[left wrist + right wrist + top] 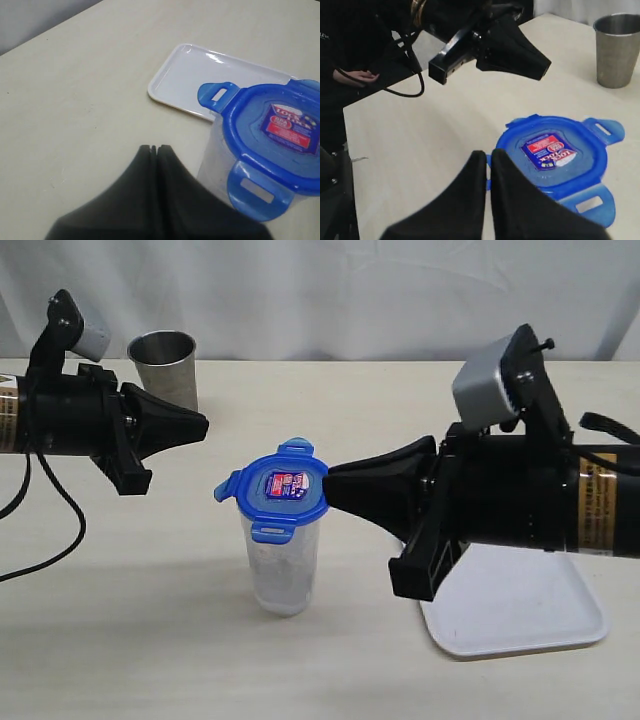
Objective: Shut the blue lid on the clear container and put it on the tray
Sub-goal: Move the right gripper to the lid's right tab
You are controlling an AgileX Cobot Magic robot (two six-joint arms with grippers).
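The blue lid [283, 487] sits on top of the clear container [283, 575], which stands upright on the table, left of the tray [530, 615]. Three of the lid's flaps stick outward. My right gripper [328, 480] reaches in from the right, and its fingers are pinched on the lid's edge flap. In the right wrist view a thin blue strip of the lid [555, 155] shows between the tips of the right gripper [486, 156]. My left gripper [205, 423] hovers shut and empty to the upper left, apart from the container. The left wrist view shows the left gripper [156, 148], lid [280, 130], container wall [215, 160] and tray [200, 75].
A shiny steel cup [163, 365] stands at the back left behind the left arm, and it also shows in the right wrist view as the steel cup [616, 50]. A black cable [50, 530] loops on the table at the far left. The right arm overhangs the tray's left part.
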